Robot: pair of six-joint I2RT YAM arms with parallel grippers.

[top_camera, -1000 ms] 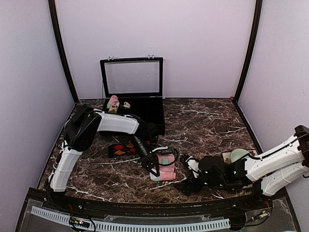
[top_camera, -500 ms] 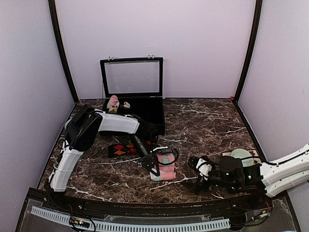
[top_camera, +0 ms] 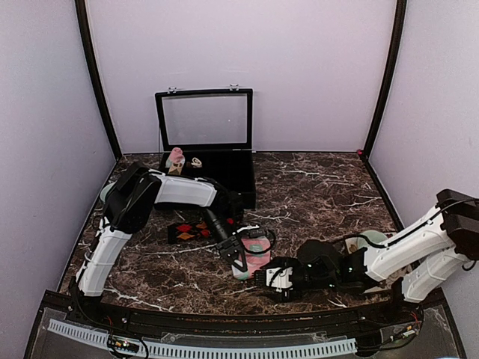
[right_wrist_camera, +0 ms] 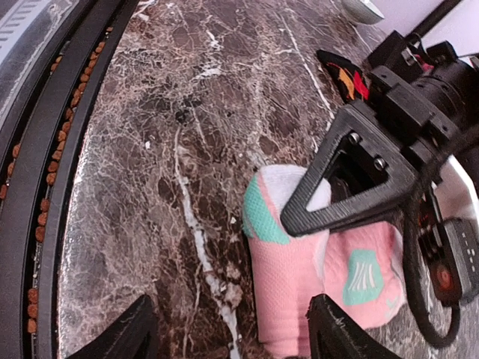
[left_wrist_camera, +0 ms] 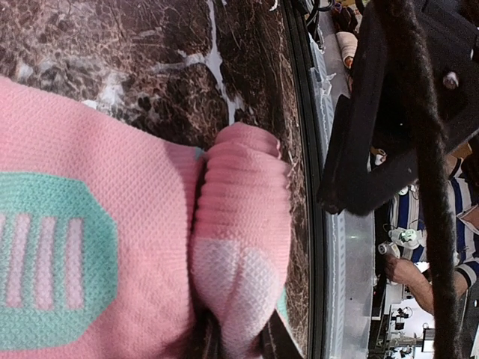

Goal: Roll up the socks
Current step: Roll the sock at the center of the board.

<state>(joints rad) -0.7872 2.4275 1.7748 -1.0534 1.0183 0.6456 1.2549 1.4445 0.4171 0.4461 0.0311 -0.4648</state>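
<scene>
We have the pink sock (top_camera: 260, 263) folded, perhaps half rolled, near the table's (top_camera: 322, 187) front edge, pinched in our nearly closed left claw (top_camera: 236, 254), the right claw (top_camera: 269, 278) gaping empty beside it; the black sock (top_camera: 191, 230) behind lies flat, unrolled.

The pink sock (left_wrist_camera: 90, 224) is soft knitted cloth, matt, with a fine pebbled weave and teal patches knitted in. My left fingers (right_wrist_camera: 359, 202) are black plastic, matt and slightly grainy. The table (right_wrist_camera: 165, 112) is smooth, dark and marble-patterned, with a faint sheen.
</scene>
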